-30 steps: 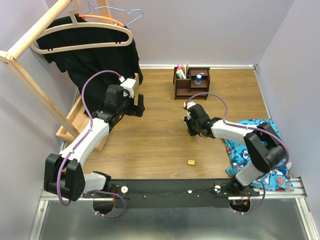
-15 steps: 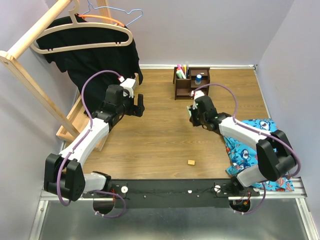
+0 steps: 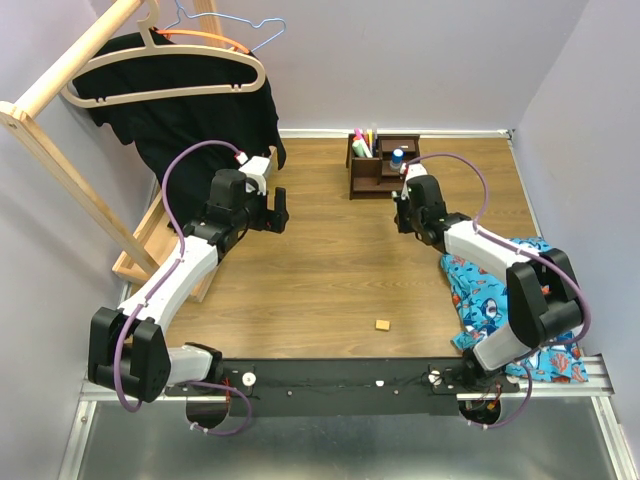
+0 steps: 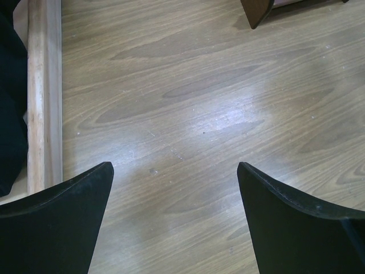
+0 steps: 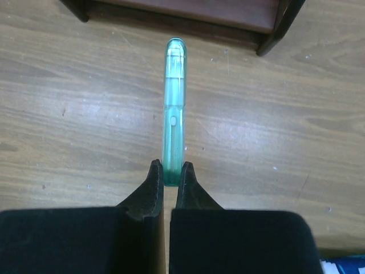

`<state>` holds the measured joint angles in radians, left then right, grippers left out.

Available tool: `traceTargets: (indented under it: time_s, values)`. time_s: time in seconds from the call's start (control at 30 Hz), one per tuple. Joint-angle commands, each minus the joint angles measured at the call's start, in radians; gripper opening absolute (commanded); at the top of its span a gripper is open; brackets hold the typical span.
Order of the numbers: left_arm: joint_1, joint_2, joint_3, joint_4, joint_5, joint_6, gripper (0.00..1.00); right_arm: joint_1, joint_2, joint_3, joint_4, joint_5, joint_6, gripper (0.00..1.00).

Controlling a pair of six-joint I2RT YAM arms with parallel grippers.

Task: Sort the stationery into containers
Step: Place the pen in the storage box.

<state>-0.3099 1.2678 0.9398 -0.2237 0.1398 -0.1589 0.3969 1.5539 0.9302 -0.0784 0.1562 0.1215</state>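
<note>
Right fingers (image 5: 153, 191) closed on the butt end of a translucent green plastic highlighter (image 5: 173, 103); it projects straight ahead of them, tip aimed at the foot of the dark brown wooden desk organizer (image 3: 372, 172), which stands midway along the far edge of the wood-grain surface (image 3: 320, 270); highlighter just in front of it, not yet in. Left fingers (image 4: 63, 217) spread wide, holding nothing, toward the left edge. Step, as judged: carrying to the organizer; next calls for lifting and tipping the highlighter upright over a pen compartment before release. Small tan eraser block (image 3: 382, 324) lies by the near edge, unsorted.
</note>
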Motion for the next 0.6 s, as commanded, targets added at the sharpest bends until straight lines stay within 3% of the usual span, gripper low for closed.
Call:
traceTargets:
  time_s: [0.0,0.57]
  values:
    - [-0.009,-0.021,-0.019,0.024,0.009,-0.001,0.99,-0.009,0.054,0.053,0.069,0.029,-0.023,0.01]
    - [-0.015,-0.025,-0.035,0.029,-0.002,0.007,0.99,-0.064,0.227,0.177,0.127,0.045,-0.049,0.01]
